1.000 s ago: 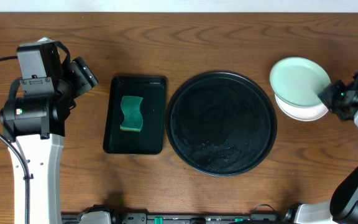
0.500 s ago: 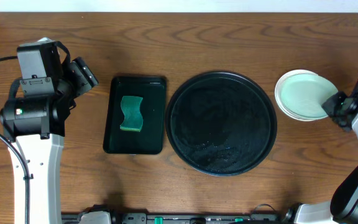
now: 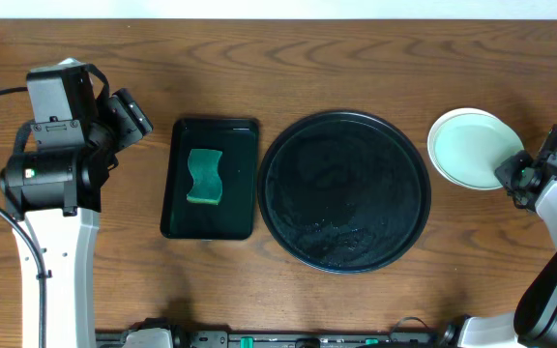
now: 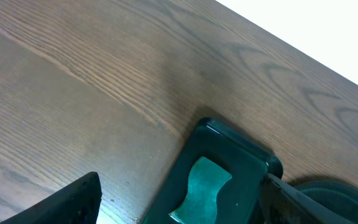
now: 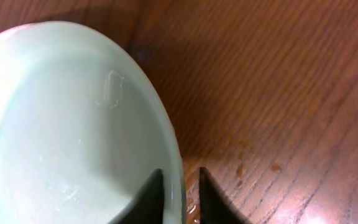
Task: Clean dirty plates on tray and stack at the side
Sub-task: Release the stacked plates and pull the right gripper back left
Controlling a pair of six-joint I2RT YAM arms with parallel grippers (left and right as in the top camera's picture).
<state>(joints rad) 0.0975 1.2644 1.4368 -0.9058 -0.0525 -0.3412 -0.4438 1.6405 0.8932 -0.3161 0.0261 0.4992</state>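
Worktop [image 3: 356,68]: brown wood grain; carries all items listed below
Tray [image 3: 346,193]: round, black, glossy, at centre of the worktop; nothing on it; surface shows wet streaks
Plates [image 3: 467,145]: stacked on the worktop to the right of the tray, close to its rim but apart from it; top plate pale mint, a white rim showing beneath it; number in the stack cannot be told; the right wrist view shows a small, faint mark on the top plate [image 5: 73,124]
Right gripper [image 3: 511,174]: at the lower right edge of the plates; in its own wrist view [image 5: 182,196] the fingers sit narrow, one over the plate and one outside, with the rim between them; whether they press on the rim cannot be told
Droplets [image 5: 241,169]: on the wood just beside the outer finger
Left gripper [image 3: 129,114]: above the worktop at far left, well apart from the tray; fingers spread wide [image 4: 180,179], holding nothing
Small tray [image 3: 177,184]: rectangular, black, between the left arm and the tray
Sponge [image 3: 204,177]: green, lying in the small tray
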